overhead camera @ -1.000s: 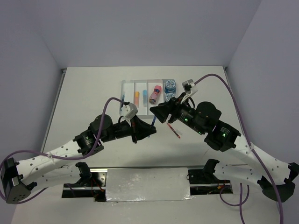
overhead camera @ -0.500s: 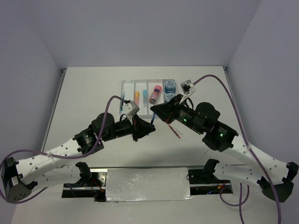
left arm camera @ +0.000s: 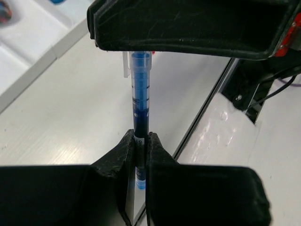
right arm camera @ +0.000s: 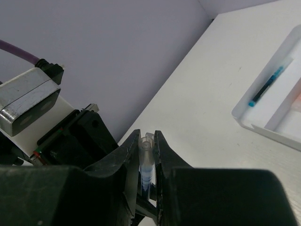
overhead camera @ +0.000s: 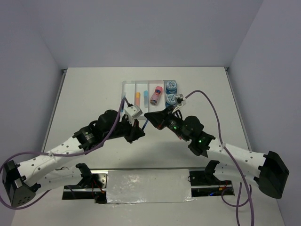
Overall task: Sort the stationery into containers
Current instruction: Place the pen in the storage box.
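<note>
The white table [overhead camera: 84, 94] carries the clear tray [overhead camera: 141, 82] at its far middle, and the two arms meet in front of it, above the table.

The left gripper [left arm camera: 140, 141] is closed tight on the lower part of a blue pen [left arm camera: 140, 101]. The right gripper [right arm camera: 148, 141] is closed on the other end of the same pen, where the clear cap is. So the pen is held in the air by both grippers at once, near the tray but not over it.

In the tray lie a pink cylinder [overhead camera: 156, 94], an orange highlighter [overhead camera: 138, 95] and a light-blue highlighter [overhead camera: 146, 93]. The right wrist view shows a thin light-blue pen [right arm camera: 265, 87] in the end compartment. Two blue rolls [overhead camera: 171, 92] sit at the right end of the tray. I cannot tell if they are inside the last compartment or just beside it.

I judge that the step in hand is a handover of the blue pen from one arm to the other; which way it goes I cannot tell. The next move calls for one gripper to open while the other one holds firm, without bending the pen. After that, the pen probably belongs in the compartment with the light-blue pen, laid along its length.
</note>
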### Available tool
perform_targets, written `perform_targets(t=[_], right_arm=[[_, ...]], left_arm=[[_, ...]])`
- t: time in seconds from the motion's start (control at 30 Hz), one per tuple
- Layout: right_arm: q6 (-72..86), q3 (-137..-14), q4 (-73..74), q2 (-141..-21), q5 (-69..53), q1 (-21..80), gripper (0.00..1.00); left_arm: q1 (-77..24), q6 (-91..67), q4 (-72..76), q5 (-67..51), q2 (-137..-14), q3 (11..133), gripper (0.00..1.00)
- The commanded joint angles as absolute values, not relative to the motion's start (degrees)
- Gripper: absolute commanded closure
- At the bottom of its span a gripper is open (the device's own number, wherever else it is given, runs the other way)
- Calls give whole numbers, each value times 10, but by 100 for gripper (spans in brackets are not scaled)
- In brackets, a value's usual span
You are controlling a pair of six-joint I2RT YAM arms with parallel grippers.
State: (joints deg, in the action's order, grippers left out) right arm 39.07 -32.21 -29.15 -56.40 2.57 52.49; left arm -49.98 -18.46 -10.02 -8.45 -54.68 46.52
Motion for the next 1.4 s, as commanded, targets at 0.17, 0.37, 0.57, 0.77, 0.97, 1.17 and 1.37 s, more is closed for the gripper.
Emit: perform_targets(t=[0.17,0.37,0.57,0.77,0.97,1.17,1.37], right_arm=[[425,-253,-227,-672,-79,609,100],[363,-412,-116,-624,-60,588,86],[337,-596,23,-634,-55,499,62],[319,-784,135,-684,-83,372,15],[289,-777,200,-623,-59,259,0],[229,-634,211,-528,-80,236,0],[217,-546,228,-469,-98,232,0]], left_arm=[[-446,-155,167,-106,-534,606,100],[-453,-206,211,-145,-516,455,100],[-482,-239,246,-112,-471,309,100],[-479,-257,199,-47,-482,306,100],[-411,-292,-7,108,-596,465,100],[-309,-226,-251,125,-905,760,100],[-238,-215,-361,128,-1068,948,100]])
